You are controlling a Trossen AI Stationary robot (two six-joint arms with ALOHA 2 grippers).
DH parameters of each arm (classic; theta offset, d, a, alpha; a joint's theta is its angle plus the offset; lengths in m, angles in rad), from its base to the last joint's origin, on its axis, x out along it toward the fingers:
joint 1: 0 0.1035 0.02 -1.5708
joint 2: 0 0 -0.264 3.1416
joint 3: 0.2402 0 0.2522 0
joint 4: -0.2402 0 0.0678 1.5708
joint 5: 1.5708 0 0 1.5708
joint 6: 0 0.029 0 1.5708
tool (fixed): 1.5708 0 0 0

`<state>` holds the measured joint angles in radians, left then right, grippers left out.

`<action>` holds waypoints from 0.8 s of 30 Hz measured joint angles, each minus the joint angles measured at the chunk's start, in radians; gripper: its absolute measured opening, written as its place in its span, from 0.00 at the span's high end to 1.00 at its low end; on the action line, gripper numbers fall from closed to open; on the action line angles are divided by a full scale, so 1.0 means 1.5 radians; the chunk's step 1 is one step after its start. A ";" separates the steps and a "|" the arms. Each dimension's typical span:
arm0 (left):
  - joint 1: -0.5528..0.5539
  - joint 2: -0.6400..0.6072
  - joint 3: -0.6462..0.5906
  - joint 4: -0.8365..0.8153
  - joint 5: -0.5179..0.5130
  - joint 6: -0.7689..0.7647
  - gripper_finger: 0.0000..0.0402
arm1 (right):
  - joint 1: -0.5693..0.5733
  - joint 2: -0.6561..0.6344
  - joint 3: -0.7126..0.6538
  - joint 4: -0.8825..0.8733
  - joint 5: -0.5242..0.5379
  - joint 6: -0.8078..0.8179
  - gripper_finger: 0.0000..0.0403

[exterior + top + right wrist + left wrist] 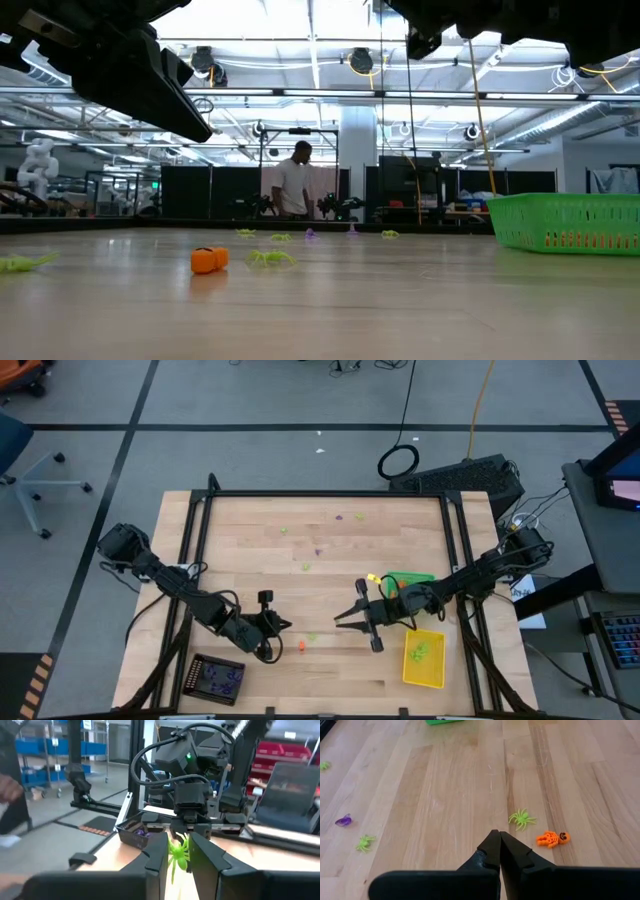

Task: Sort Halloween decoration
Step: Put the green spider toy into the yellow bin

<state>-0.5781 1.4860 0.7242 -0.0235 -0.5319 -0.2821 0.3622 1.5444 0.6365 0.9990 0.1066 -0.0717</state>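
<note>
The right gripper pinches a green spider, with the yellow tray just on its near right; the left gripper idles shut.

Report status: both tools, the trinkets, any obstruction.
Right tool shut on lime green plastic spider, lifted. Left tool shut, empty, near orange plastic skeleton. Nothing seen blocking.

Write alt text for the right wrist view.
The right end effector grips a lime green plastic spider between its fingers. Facing it is the left arm, with the black tray of purple trinkets beside it.
</note>
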 joint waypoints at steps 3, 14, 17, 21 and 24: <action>0.000 0.000 0.000 0.000 0.000 0.000 0.98 | 0.000 0.000 0.000 0.006 -0.001 -0.067 0.85; 0.001 0.000 0.000 0.000 0.000 0.000 0.98 | 0.000 0.000 0.000 0.015 -0.001 -0.332 0.85; 0.001 0.000 0.000 0.000 0.000 0.000 0.98 | 0.000 0.000 0.000 0.019 -0.001 -0.374 0.85; 0.001 0.000 0.000 0.000 0.000 0.000 0.98 | 0.000 0.000 0.000 0.025 -0.002 -0.398 0.85; 0.001 0.000 0.000 0.000 -0.001 0.000 0.98 | 0.000 0.000 0.000 0.025 -0.002 -0.394 0.85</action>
<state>-0.5774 1.4860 0.7242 -0.0233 -0.5327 -0.2817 0.3622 1.5444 0.6365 1.0363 0.1040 -0.6623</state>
